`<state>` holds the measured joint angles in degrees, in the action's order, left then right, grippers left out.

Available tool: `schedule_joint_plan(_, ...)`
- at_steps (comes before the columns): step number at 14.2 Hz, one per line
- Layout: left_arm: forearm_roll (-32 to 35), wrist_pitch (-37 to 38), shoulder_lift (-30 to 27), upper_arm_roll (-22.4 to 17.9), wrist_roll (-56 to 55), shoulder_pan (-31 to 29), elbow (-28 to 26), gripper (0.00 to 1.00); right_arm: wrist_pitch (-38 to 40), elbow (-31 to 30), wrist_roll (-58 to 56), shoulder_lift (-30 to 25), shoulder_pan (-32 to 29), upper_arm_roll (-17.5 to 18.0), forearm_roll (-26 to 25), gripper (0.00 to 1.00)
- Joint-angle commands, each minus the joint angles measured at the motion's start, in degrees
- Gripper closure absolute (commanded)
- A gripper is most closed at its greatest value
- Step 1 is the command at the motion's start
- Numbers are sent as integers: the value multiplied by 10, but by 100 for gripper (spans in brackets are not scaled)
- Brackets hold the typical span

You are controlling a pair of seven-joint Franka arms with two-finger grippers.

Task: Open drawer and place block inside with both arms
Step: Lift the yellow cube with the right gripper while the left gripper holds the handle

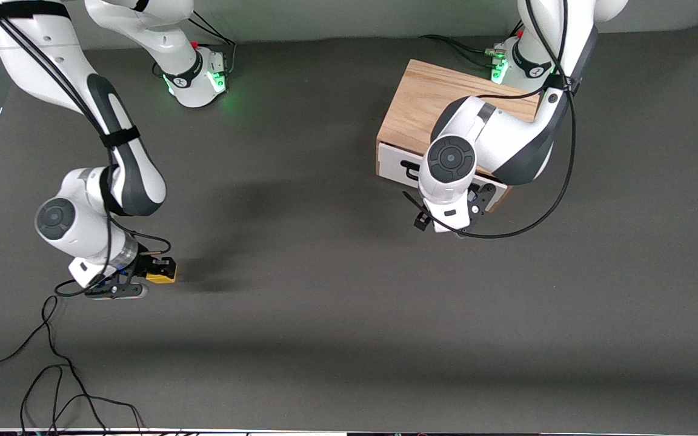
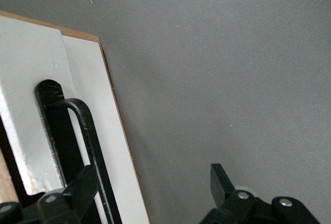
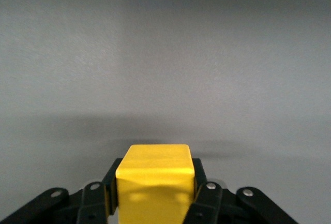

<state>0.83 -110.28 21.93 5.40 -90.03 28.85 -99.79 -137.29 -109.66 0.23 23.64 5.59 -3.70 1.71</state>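
The light-wood box [image 1: 440,100] stands at the left arm's end of the table. Its drawer [image 1: 400,165] has a white front and a black wire handle [image 2: 89,138], and it looks shut. My left gripper [image 1: 453,229] is in front of the drawer front [image 2: 31,105]. It is open [image 2: 152,185], with one finger [image 2: 83,188] right beside the handle bar and the other [image 2: 221,181] over bare table. My right gripper [image 1: 156,270] is shut on the yellow block [image 1: 161,278] above the table near the right arm's end. The block fills the space between its fingers [image 3: 155,182].
Loose black cables [image 1: 52,369] lie on the dark grey table nearer the front camera than the right gripper. The left arm's cable [image 1: 543,206] loops beside the box. Both arm bases [image 1: 200,75] glow green along the table's edge.
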Motion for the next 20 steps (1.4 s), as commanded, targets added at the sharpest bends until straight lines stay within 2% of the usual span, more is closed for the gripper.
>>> schedule_joint_plan(1, 8, 19, 0, -4, 4, 5, -4, 3, 54, 32, -7, -16, 2, -1, -7, 61)
schedule_joint_plan(6, 3, 22, 7, -3, 8, 9, -36, 3, 136, 95, -6, -21, 2, -1, -7, 62)
schedule_joint_plan(11, 4, 3, 15, -3, 9, 13, -33, 6, 245, 192, -6, -25, 3, 0, -6, 65)
schedule_joint_plan(14, 15, -38, 16, -4, 10, 12, -25, 8, 307, 245, -4, -25, 2, 3, -6, 65)
schedule_joint_plan(20, 73, -52, 12, -4, 11, 23, -3, 8, 339, 302, 1, -25, 1, 16, -3, 66)
